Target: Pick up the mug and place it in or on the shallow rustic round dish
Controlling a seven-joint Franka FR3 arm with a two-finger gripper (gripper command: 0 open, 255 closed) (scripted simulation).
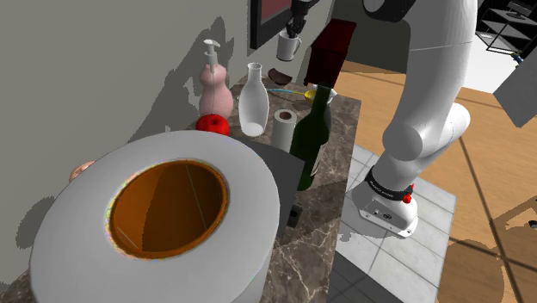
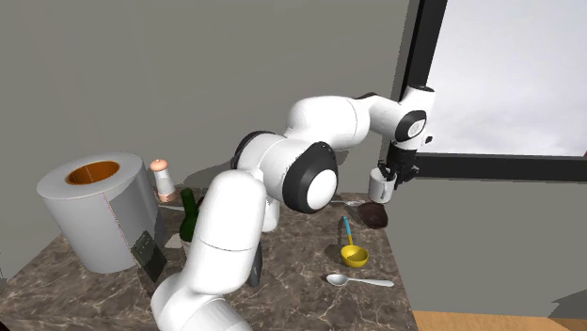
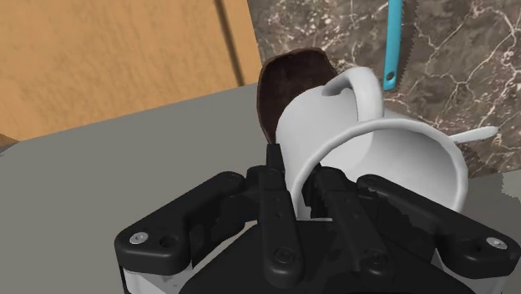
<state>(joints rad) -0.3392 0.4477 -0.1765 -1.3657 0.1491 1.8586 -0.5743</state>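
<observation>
My black gripper (image 3: 305,179) is shut on the rim wall of a white mug (image 3: 376,150), one finger inside and one outside, with the handle pointing away from the hand. The mug (image 2: 381,183) hangs in the air off the gripper (image 2: 393,172). Just below and beyond it a shallow dark brown round dish (image 3: 288,79) rests on the marble counter near the wall. In the shoulder view the mug (image 1: 288,47) hangs above the dish (image 1: 280,79) at the counter's far end, under the gripper (image 1: 295,33).
A big white roll with an orange core (image 1: 163,215) looms close. A green bottle (image 1: 311,138), white carafe (image 1: 251,102), pink dispenser (image 1: 214,86), red apple (image 1: 212,124) and small paper roll (image 1: 285,129) crowd the counter. A yellow scoop (image 2: 353,252) and white spoon (image 2: 357,279) lie by the dish.
</observation>
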